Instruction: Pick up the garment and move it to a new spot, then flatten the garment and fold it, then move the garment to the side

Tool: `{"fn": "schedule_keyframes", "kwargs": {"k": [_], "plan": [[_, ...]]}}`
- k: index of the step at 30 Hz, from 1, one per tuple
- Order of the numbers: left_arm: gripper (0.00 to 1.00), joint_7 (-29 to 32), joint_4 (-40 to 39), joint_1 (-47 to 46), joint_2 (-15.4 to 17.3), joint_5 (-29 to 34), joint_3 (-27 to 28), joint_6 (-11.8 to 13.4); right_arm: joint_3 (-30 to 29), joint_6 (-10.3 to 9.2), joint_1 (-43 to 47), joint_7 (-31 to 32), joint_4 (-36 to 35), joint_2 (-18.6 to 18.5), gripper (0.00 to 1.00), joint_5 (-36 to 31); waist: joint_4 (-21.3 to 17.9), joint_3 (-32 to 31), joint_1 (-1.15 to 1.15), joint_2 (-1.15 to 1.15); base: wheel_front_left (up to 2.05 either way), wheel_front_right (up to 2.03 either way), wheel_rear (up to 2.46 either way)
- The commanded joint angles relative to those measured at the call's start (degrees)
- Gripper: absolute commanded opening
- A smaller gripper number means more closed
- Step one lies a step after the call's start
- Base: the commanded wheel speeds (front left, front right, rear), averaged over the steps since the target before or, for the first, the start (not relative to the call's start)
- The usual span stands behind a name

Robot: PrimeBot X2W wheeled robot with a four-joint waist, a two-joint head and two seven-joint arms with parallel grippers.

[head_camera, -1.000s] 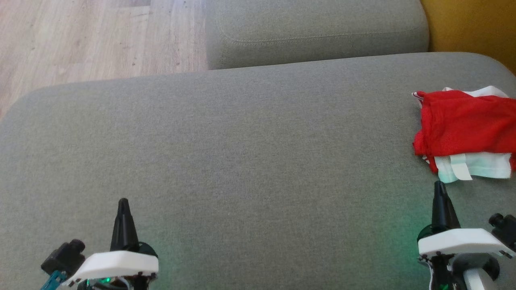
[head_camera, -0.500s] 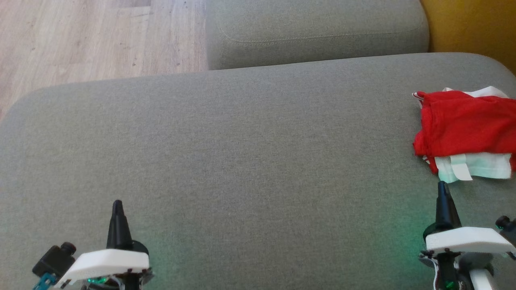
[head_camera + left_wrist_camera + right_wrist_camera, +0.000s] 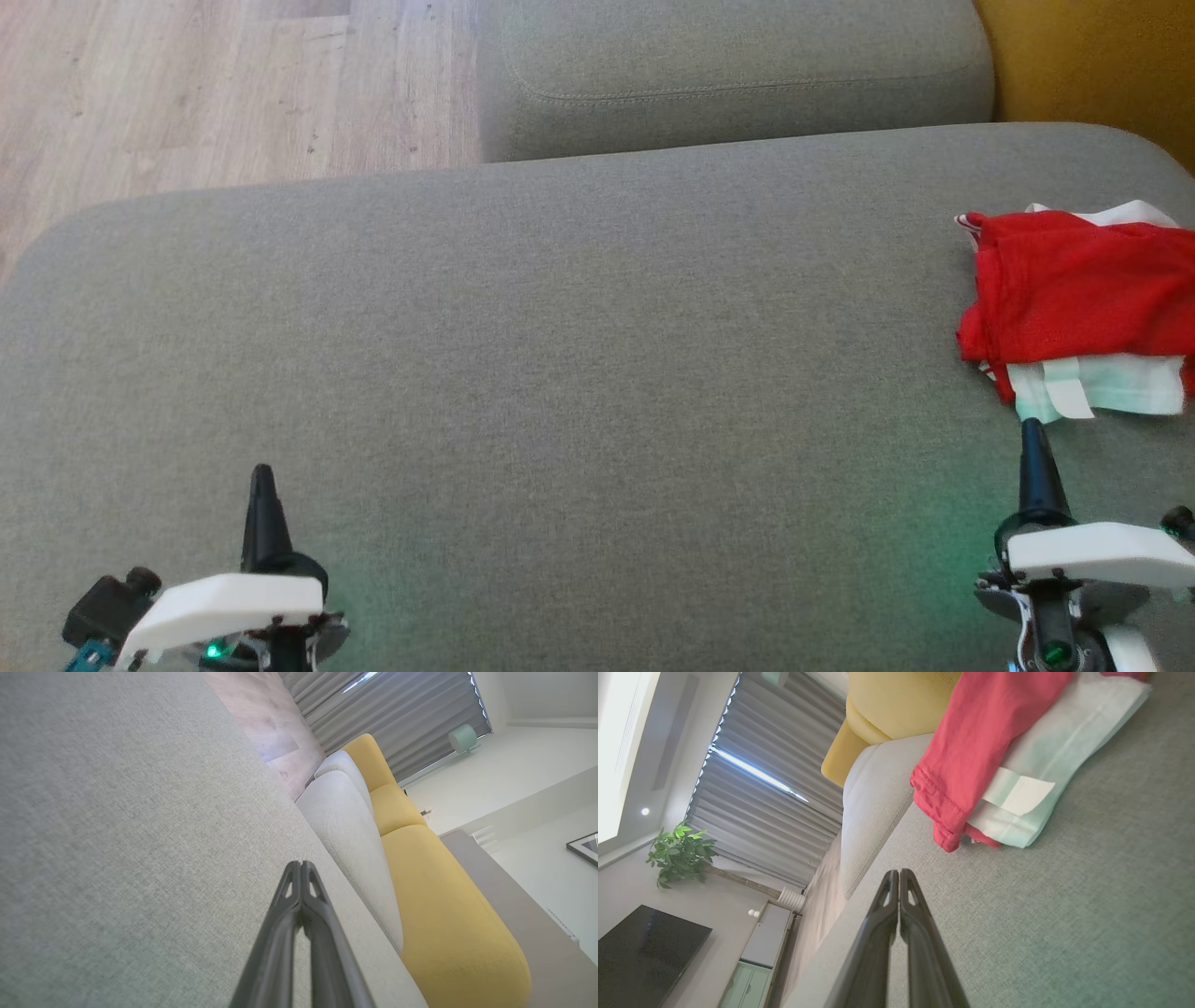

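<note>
Left hand and right hand have retreated, pinched shut, pointing forward.

Dark fingers, white wrist shells (green lights)

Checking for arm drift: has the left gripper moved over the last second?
Yes. The left gripper has slid toward the lower left of the head view, farther from the red garment, which lies unmoved on the grey seat.
</note>
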Motion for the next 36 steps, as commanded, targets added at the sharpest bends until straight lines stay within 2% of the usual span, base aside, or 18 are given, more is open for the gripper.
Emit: {"fn": "schedule_keyframes", "kwargs": {"k": [1,36], "plan": [[0.00,0.4,-2.0,-3.3,0.2,-0.9,1.8,-0.4,0.4,-0.02,-3.4,0.3,-2.2,-0.3,0.00,1.2,0.0,0.0,0.00,0.00,0.00,0.00,0.00],[0.00,6.4,-2.5,-4.3,0.4,-20.4,5.7,-1.2,-0.8,-0.03,-4.0,6.0,-4.2,-0.3,0.00,23.5,0.1,-0.1,0.00,0.00,0.00,0.00,0.00]]}}
